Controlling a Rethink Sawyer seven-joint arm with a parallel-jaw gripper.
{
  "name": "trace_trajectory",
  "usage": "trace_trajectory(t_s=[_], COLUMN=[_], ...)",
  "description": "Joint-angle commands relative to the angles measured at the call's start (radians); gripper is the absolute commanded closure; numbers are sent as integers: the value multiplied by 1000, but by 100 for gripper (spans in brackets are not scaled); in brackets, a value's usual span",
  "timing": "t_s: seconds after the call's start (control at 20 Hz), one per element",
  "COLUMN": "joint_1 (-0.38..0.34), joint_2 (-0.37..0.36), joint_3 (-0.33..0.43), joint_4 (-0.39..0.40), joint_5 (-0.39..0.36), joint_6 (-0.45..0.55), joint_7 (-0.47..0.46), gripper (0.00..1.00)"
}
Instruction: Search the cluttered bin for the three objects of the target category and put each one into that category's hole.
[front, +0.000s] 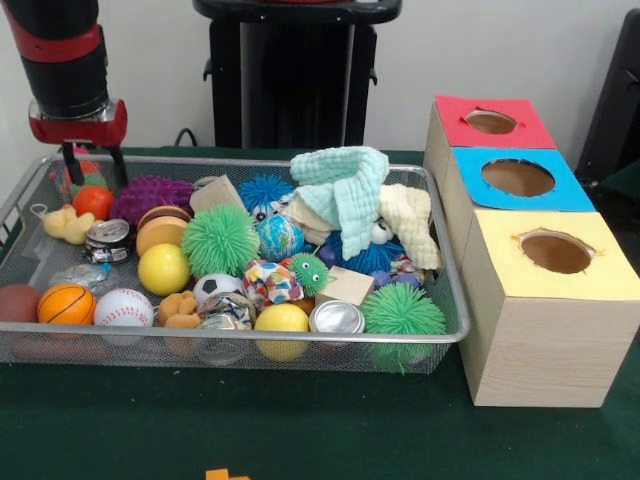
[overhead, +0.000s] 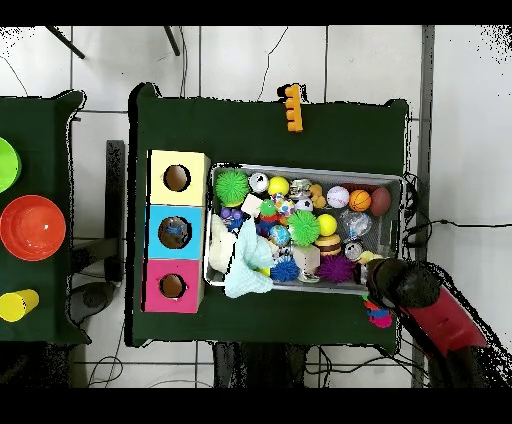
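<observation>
My hand (front: 92, 160), fingers fully spread and pinching nothing, hangs over the wire bin's (front: 250, 345) far corner, farthest from the three-hole box (front: 545, 330), just above the red ball (front: 93, 201); target category unknown.

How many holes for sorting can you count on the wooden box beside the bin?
3, one per coloured top, in a row: the red hole farthest back, the blue hole in the middle, the yellow hole nearest the front.

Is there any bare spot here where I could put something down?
Yes: the dark green tablecloth in front of the wire mesh bin is bare, apart from a small orange piece at its edge. The bin is packed, and the wooden three-hole box crowds its side.
</observation>
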Motion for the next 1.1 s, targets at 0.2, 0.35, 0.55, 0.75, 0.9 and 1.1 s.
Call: trace_trajectory(t_s=[0.2, 0.35, 0.55, 0.75, 0.9, 1.1], joint_1=[-173, -196, -178, -212, -162, -77], joint_2=[-37, 37, 162, 168, 162, 134], joint_3=[286, 318, 265, 273, 221, 142], joint_4=[147, 27, -77, -7, -2, 27], joint_5=[-136, -207, -213, -288, -287, -303], joint_6=[-317, -285, -207, -342, -309, -317], joint_7=[124, 32, 39, 83, 106, 140], gripper=[0, 0, 0, 0, 0, 0])
